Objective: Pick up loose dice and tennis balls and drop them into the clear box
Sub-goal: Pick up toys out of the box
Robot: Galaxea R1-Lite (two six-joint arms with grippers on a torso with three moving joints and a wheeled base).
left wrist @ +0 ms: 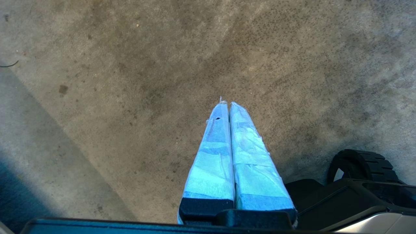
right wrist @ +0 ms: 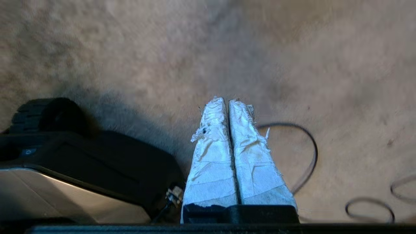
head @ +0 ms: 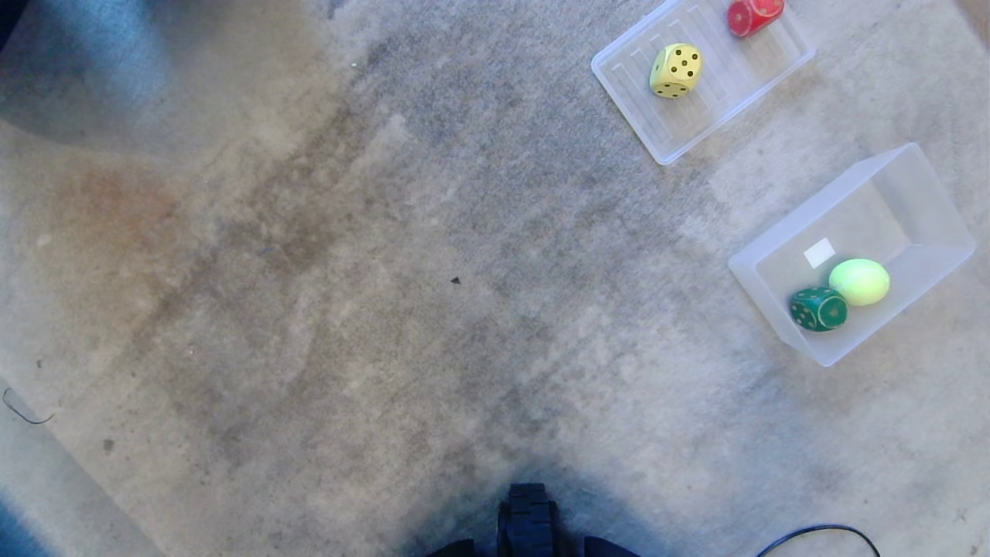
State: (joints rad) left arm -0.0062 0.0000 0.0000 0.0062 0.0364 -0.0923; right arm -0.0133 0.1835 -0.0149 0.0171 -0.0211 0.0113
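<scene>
The clear box [head: 936, 193] sits on the carpet at the right of the head view, holding a green die [head: 818, 309] and a yellow-green tennis ball [head: 859, 281]. A yellow die [head: 675, 70] and a red die [head: 754, 15] lie in a flat ribbed clear tray [head: 773, 70] farther back. Neither arm shows in the head view. My left gripper [left wrist: 226, 103] hangs shut over bare carpet with nothing between its taped fingers. My right gripper [right wrist: 226, 100] is also shut and empty above the carpet, beside the robot's base.
A black cable [right wrist: 308, 146] loops on the carpet beneath the right gripper, and its end shows at the head view's bottom right [head: 820, 534]. The base's black wheel [head: 527, 517] sits at the bottom centre. Stained carpet fills the rest.
</scene>
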